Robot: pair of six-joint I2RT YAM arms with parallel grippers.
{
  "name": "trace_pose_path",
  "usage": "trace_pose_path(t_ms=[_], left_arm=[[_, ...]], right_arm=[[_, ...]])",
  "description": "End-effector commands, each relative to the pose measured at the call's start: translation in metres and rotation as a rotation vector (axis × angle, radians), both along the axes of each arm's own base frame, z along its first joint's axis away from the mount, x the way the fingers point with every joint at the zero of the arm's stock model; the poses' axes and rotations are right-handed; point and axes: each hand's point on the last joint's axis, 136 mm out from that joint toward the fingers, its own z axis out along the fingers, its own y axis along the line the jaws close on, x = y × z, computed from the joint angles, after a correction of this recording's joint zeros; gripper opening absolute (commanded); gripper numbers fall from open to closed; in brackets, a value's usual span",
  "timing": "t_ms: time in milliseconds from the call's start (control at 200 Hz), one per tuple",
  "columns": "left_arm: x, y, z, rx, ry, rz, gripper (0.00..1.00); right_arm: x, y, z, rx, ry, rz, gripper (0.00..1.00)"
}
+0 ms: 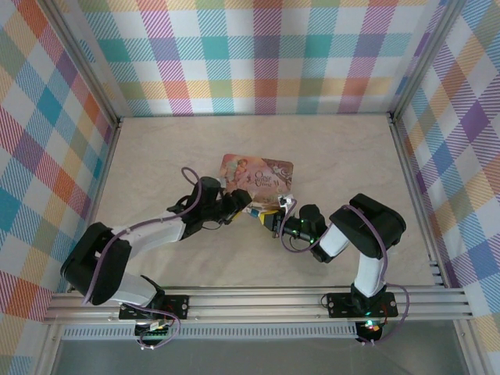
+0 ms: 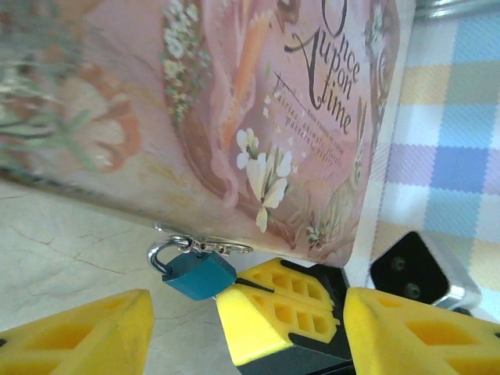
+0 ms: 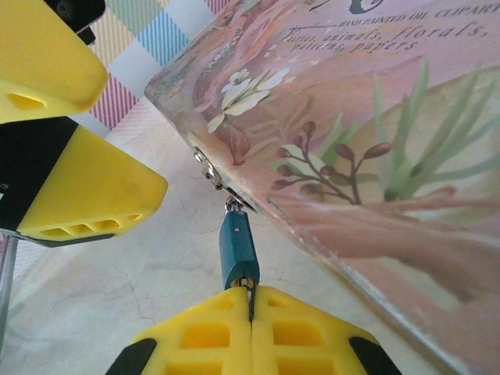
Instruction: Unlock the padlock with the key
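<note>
The right gripper (image 3: 250, 303) is pinched tight on the key (image 2: 255, 286), whose thin blade runs from the fingertips into the bottom of the padlock (image 3: 238, 248). The left gripper (image 1: 237, 205) stands wide just beside it, its yellow fingers (image 2: 82, 336) on either side of the right one's tips and holding nothing. The padlock's blue body hangs by its shackle from the clasp (image 2: 223, 248) on the arms' side of the pink tin (image 2: 258, 101), just over the table (image 2: 55, 250).

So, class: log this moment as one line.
left hand: open, clear of padlock | right hand: shut on key at padlock base | padlock: hung on tin hasp
</note>
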Motion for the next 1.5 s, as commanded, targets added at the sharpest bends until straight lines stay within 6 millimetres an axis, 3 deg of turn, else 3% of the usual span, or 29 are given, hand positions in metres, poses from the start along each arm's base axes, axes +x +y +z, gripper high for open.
trace_pose_path(t_ms=[0,260,750,955,1255,1495], left_arm=[[-0.002,0.003,0.006,-0.073,-0.012,0.028,0.63],[-0.009,0.008,-0.007,-0.155,0.010,0.079,0.52],[-0.013,-0.017,-0.025,-0.199,0.060,0.042,0.42],[-0.016,-0.017,-0.034,-0.184,0.077,0.050,0.38],[-0.022,-0.002,-0.031,-0.095,0.081,0.070,0.40],[-0.023,-0.012,-0.034,-0.128,0.115,0.061,0.39]], right_arm=[[-0.006,0.010,0.010,0.055,0.034,0.038,0.00],[-0.008,0.015,0.021,0.114,0.127,0.033,0.00],[-0.012,0.027,0.025,0.101,0.252,0.044,0.00],[-0.010,0.029,0.027,0.106,0.262,0.040,0.00],[-0.009,0.029,0.025,0.099,0.267,0.036,0.00],[-0.008,0.032,0.030,0.115,0.277,0.042,0.00]])
